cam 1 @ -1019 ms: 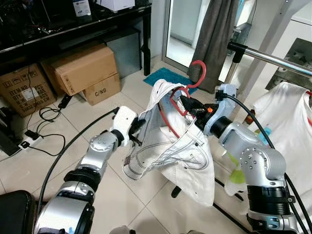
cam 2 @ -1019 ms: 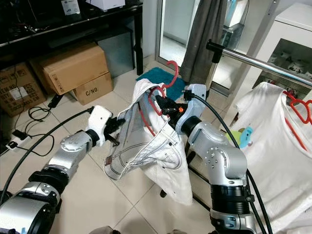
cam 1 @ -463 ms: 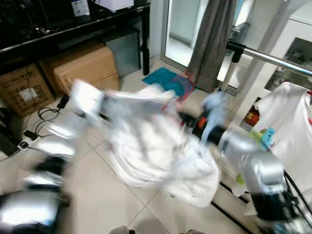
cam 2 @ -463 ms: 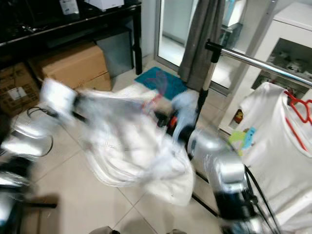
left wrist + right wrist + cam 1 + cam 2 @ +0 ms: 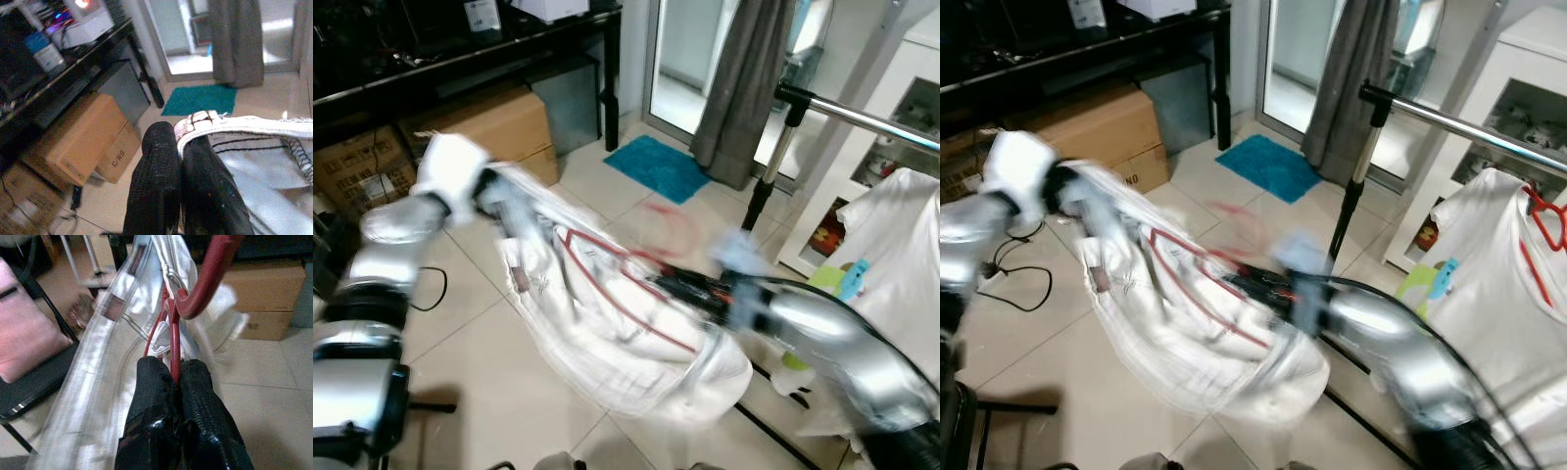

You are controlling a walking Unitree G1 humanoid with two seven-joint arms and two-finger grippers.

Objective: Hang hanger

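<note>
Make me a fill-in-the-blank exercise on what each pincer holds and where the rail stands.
1. The right pincer is shut on the thin neck of the ____ hanger.
2. The left pincer pinches the hem of a ____ garment.
3. The metal rail stands on the robot's ____ side, beside a grey curtain.
4. A ____ mat lies on the tiled floor before the curtain.

Missing words: red; white; right; blue

1. Pale tiled floor, with a teal mat near the glass door.
2. Grey curtain beside a metal rail.
3. Black desk over cardboard boxes.
4. White cabinet at far right.
</note>
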